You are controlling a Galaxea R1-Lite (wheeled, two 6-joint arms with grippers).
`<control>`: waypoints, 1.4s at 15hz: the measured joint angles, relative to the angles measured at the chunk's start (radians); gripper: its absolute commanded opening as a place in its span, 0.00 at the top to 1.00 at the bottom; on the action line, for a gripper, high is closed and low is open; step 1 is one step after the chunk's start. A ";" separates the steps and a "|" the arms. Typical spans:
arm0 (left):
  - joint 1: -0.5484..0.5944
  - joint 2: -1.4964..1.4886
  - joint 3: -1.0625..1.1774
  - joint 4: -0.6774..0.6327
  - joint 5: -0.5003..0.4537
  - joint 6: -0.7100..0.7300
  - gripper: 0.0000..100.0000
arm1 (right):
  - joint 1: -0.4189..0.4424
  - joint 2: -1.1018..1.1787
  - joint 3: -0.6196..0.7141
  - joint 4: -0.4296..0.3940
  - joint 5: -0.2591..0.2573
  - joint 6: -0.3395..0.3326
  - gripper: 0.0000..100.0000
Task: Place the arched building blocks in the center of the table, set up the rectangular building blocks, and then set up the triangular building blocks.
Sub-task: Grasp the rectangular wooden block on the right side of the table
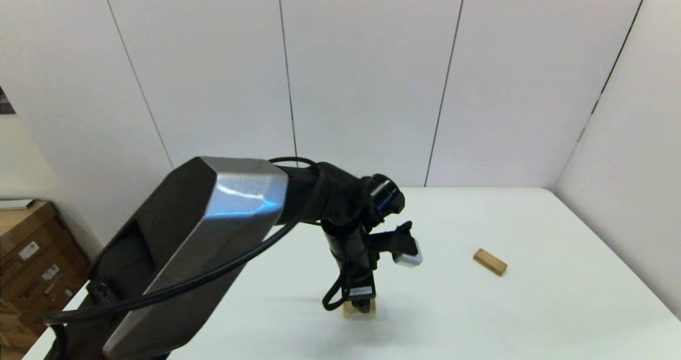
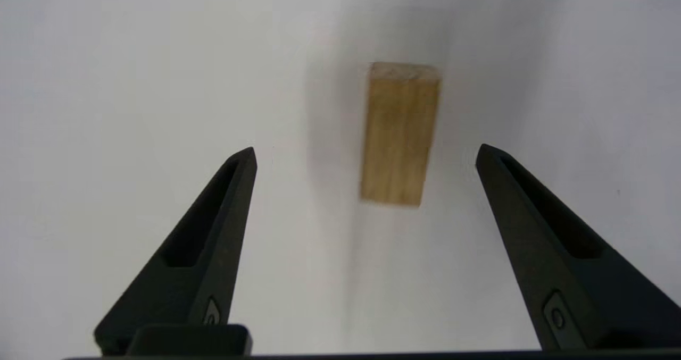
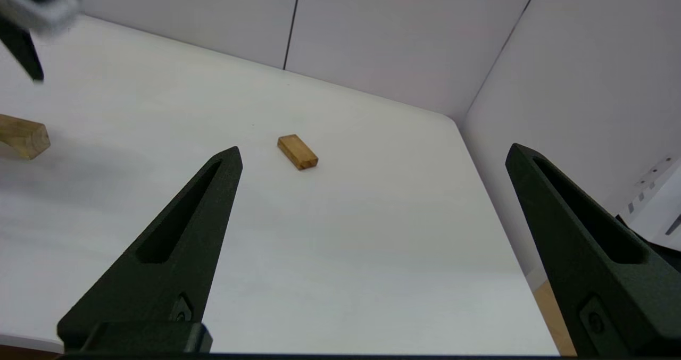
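A chunky light-wood block, which I take for the arched building block (image 1: pixel 352 311) (image 2: pixel 400 134) (image 3: pixel 21 135), rests near the middle of the white table (image 1: pixel 532 307); its arch cut-out does not show. My left gripper (image 1: pixel 362 302) (image 2: pixel 364 152) hangs right over it, pointing down and open, with a finger on either side and clear of the wood. The rectangular building block (image 1: pixel 490 261) (image 3: pixel 297 151) lies flat to the right. My right gripper (image 3: pixel 372 150) is open and empty, high by the table's near right side. The triangular building block is out of view.
White wall panels close the table's far side and right side. Cardboard boxes (image 1: pixel 32 264) are stacked on the floor beyond the table's left edge. The left arm's big metal link (image 1: pixel 202 243) hides the table's near left part.
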 measured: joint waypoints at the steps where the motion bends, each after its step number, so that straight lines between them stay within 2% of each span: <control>1: 0.010 -0.039 0.000 0.000 0.001 -0.026 0.00 | 0.000 0.000 0.000 0.000 0.000 0.000 0.00; 5: 0.078 -0.239 0.009 0.004 0.012 -0.139 0.00 | 0.000 0.000 0.000 0.000 0.000 0.000 0.00; 9: 0.184 -0.499 0.096 0.006 0.044 -0.169 0.00 | 0.000 0.000 0.000 0.000 0.000 0.000 0.00; 15: 0.399 -1.003 0.422 0.002 0.088 -0.174 0.00 | 0.000 0.000 0.000 0.000 0.000 0.000 0.00; 21: 0.689 -1.547 0.797 -0.007 0.093 -0.185 0.00 | 0.000 0.000 0.000 0.000 0.000 -0.001 0.00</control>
